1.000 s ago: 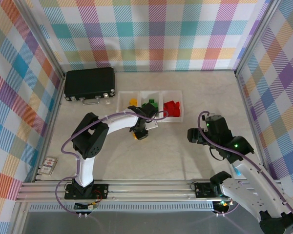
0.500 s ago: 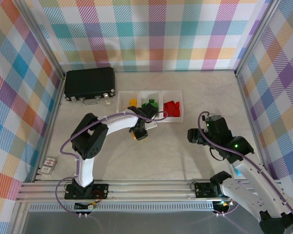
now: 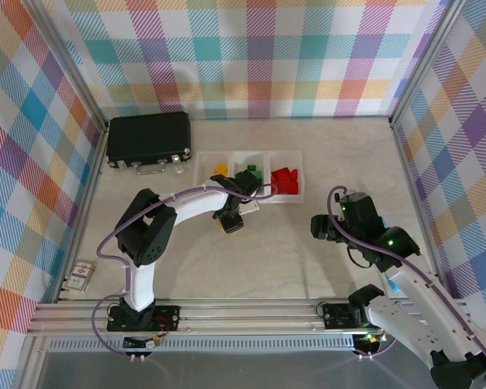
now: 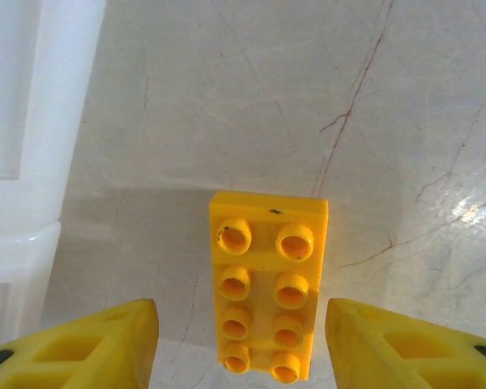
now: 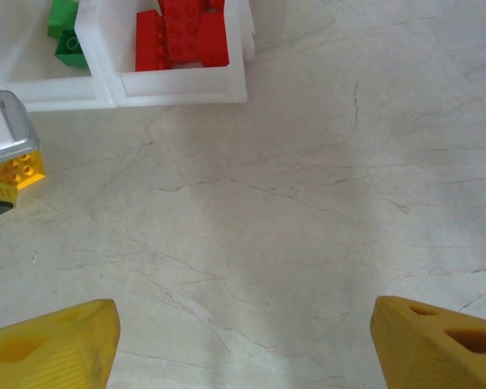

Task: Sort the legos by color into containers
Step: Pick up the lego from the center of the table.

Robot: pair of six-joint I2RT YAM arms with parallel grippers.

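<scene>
Caught on the yellow-brick step, nothing gripped yet

Spotted the left gripper [image 4: 240, 328] released, fingers either side of the yellow lego [image 4: 267, 284] with gaps showing. Found that brick flat, studs up, lower centre of the left wrist view, on the table [image 4: 308, 97] just beside the containers [image 4: 32, 243]. Probably needed a squeeze, a lift, then a drop into the leftmost tray [image 3: 206, 182]. Saw the right gripper [image 5: 243, 340] gaping wide, holding nothing. Couldn't count the reds [image 5: 182, 36] or greens [image 5: 65, 32], cropped at upper left of the right wrist view.
</scene>
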